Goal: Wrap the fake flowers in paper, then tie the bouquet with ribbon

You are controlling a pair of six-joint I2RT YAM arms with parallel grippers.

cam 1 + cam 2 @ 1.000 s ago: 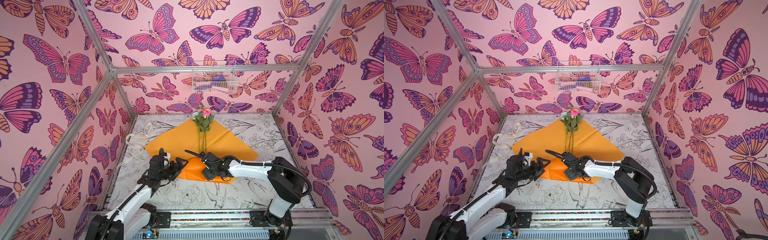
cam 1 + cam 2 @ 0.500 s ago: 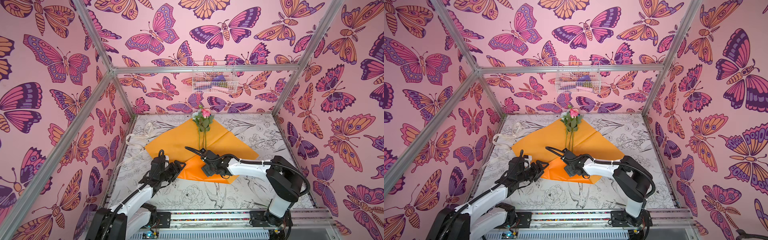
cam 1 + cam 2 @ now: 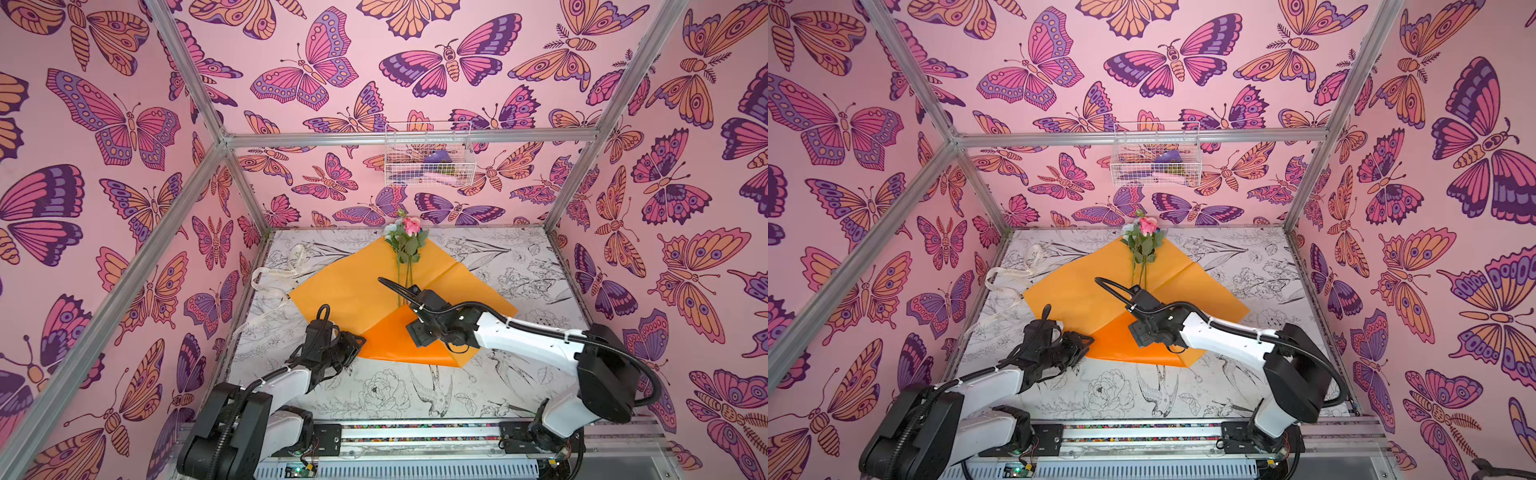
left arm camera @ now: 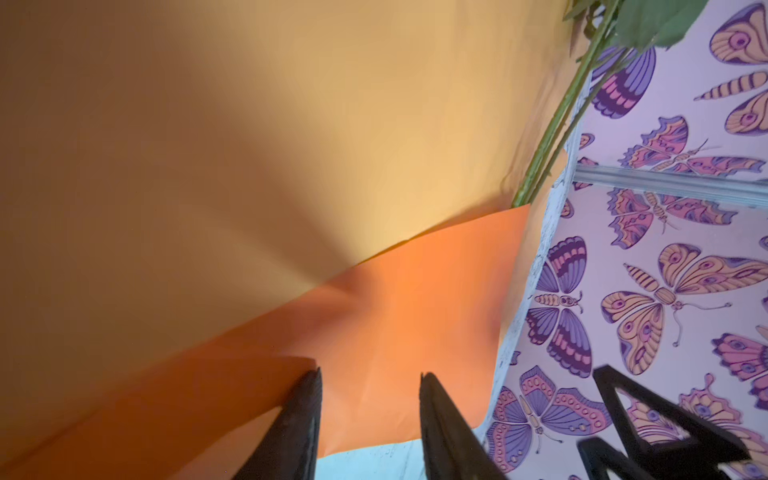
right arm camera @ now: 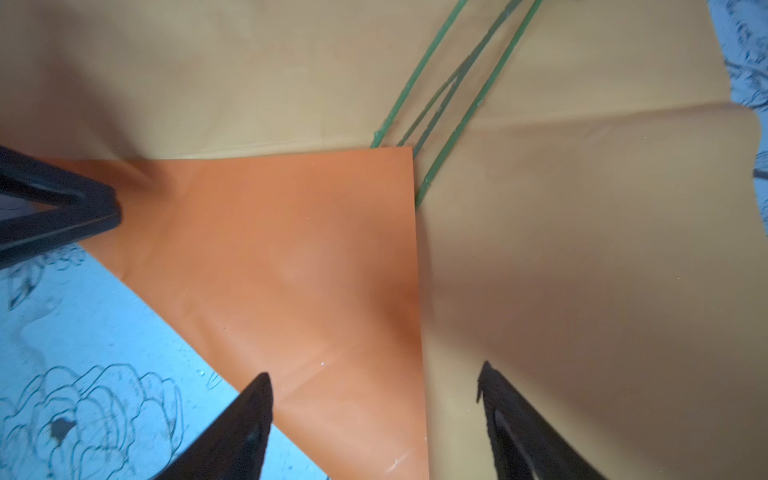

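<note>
Nearest us, low and left of centre in both top views, the left gripper (image 3: 358, 340) sat at the left edge of the folded flap (image 3: 395, 338). Its jaws stood a moderate gap apart, too wide to be pinching thin paper. Just right of it the right gripper (image 5: 374, 370) hovered wide open over the flap, near the corner where the stems (image 5: 440, 108) ran under. We judged the wrap was still being formed: press the flap flat onto the stems first, then roll the orange sheet (image 3: 349, 291) across them. Further up, mid-frame, the bouquet (image 3: 409, 232) lay on the sheet, blooms at its top corner. The ribbon (image 3: 276, 272) lay loose at centre left.
</note>
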